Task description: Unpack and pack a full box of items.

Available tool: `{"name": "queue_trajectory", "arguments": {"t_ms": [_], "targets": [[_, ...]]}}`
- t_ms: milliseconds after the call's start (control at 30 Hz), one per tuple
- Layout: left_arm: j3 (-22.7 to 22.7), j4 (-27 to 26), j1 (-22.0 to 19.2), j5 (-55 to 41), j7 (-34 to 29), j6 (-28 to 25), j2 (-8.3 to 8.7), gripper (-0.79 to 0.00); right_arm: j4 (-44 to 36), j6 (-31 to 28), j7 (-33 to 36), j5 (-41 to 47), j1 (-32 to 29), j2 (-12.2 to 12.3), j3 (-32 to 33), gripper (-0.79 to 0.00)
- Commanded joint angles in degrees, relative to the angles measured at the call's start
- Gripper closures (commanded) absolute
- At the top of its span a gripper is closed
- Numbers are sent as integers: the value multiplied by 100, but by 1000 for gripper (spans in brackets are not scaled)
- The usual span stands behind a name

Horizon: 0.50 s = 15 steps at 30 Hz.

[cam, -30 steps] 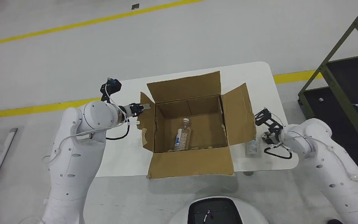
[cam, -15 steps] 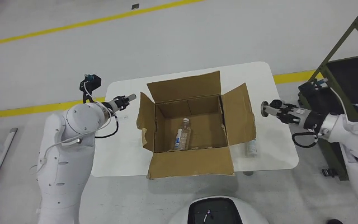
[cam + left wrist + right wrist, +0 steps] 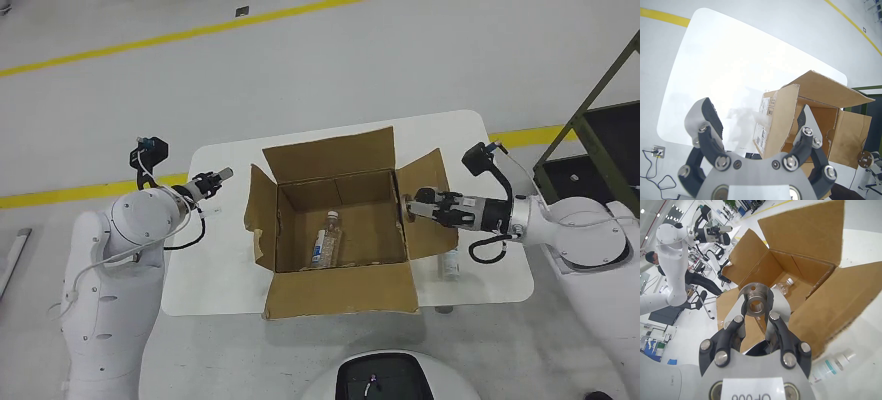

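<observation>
Swinging the right gripper (image 3: 412, 203), clamping a metal flange (image 3: 755, 300), in to the box (image 3: 330, 155), holding the left gripper (image 3: 222, 176) open alongside, packing seemingly barely begun: one bottle (image 3: 322, 240) inside, second bottle (image 3: 451, 263) outside.

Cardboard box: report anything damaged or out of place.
On the cardboard box, the left flap has a ragged, torn edge. One clear bottle lies on its side inside, and a white bottle lies on the table outside, beside the right flap. Nothing looks spilled.
</observation>
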Motion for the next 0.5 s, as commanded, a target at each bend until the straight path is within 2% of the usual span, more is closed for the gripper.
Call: {"name": "queue_trajectory", "arguments": {"t_ms": [0,300,467], "targets": [[0,0,0,0,0,0,0,-785,-8,-4,2,5,-7,1,20,0],[0,0,0,0,0,0,0,-785,-140,-12,-85,-36,-126,3,-51,0],[0,0,0,0,0,0,0,-785,-124,32,-215,-327,238,-51,-647,0]]}}
